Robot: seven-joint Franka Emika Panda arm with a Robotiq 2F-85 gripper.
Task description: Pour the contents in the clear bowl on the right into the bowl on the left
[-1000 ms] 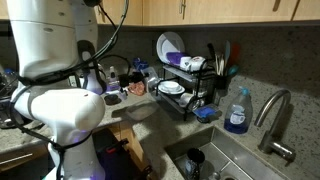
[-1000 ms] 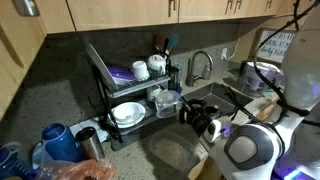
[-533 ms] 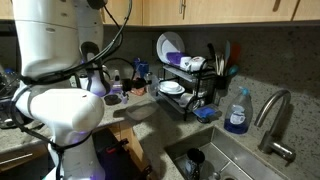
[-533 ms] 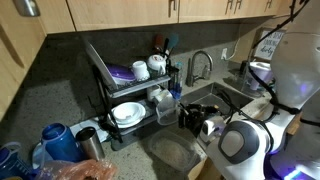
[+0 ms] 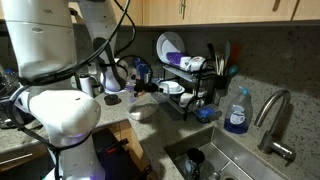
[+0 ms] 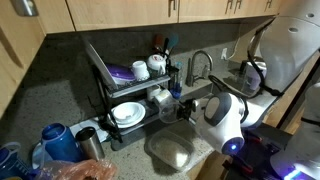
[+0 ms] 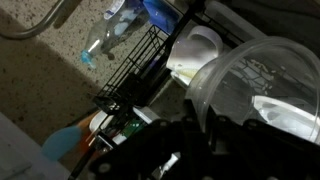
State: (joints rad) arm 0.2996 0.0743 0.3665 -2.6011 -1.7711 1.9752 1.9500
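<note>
Gripper (image 7: 205,130) is clamped on the rim of the clear bowl (image 7: 262,88), with the jaws closed tight. The bowl hangs from them, clear of the counter (image 5: 215,135).

Change noted: within the last second the arm (image 6: 225,118) has lowered and turned the gripper beside the dish rack (image 6: 125,95), carrying the clear bowl (image 6: 168,103) with it. In both exterior views the held bowl now stands close beside the rack. It is roughly above the receiving bowl (image 6: 150,148), which sits on the counter below and has not shifted.

Contents: in the wrist view a pale patch (image 7: 285,110) shows inside the clear bowl, lying against its wall. The material can be made out as small separate pieces. Whether any of it has reached the receiving bowl (image 5: 133,111) cannot be told from these views.

Attitude of the bowl: in the wrist view the rim looks tipped rather than level, but how far it is tipped cannot be judged.

Assessment: the carry appears complete and the work is at the pouring stage. The remaining step is to tip the bowl further over the receiving bowl.

Risk: the rack stands very near the held rim, so a wide turn of the wrist could strike it or throw the small pieces past the target.
</note>
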